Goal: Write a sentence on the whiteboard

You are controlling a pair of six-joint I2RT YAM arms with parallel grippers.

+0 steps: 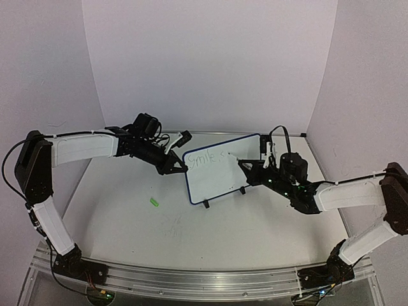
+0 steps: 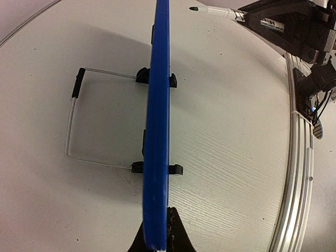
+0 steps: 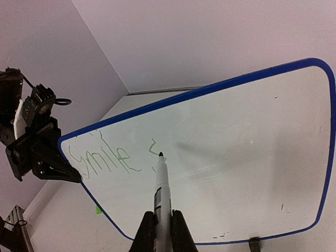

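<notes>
top external view: the whiteboard (image 1: 220, 182) stood upright on its two black feet (image 1: 205, 204) at the middle-back of the table (image 1: 127, 223), between the two arms, with its written face toward the near side.
left gripper (image 1: 180, 168): clenched on the whiteboard's left blue edge; in the left wrist view the frame ran edge-on between its fingers (image 2: 177, 233).
right gripper (image 1: 250, 171): clamped round a marker (image 3: 163, 184), with the barrel between both fingers and the tip pointing at the board face.
marker tip: sat just right of the written word; the left wrist view showed a small gap between tip and board.
the sentence (image 3: 105, 160): thin green writing on the upper left of the board, reading "smile" followed by the first stroke of another letter.
wire stand (image 2: 71, 126): a thin loop lying on the table behind the board, joined at the feet.
small green object (image 1: 153, 202): lay on the table to the left of the board's left end, apart from it.
</notes>
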